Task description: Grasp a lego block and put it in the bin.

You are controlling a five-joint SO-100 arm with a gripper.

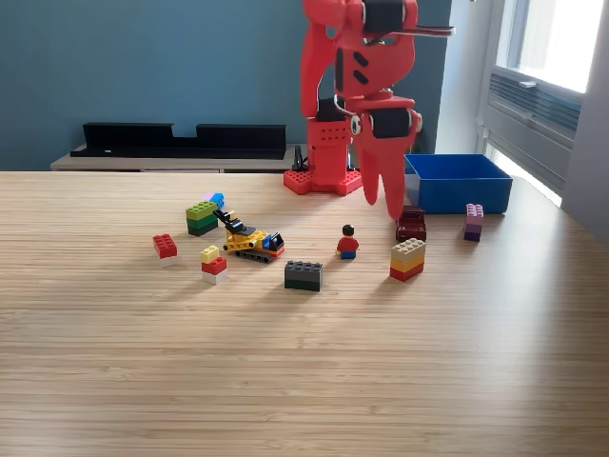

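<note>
Hanging over the tabletop [304,381], the red arm's end effector [387,205] is pointing down, tips just above and beside a dark red toy car [411,225]; it is open, and it is holding nothing. The blue bin [457,183] is sitting at the exterior view's right, behind the car, with a purple block [473,222] just in front and a tan-yellow-red block [407,259], a minifigure [347,243] and a dark block [304,275] nearer the camera.

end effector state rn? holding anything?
End effector: points down over the dark red piece, fingers look apart, nothing visibly held; it is open.
</note>
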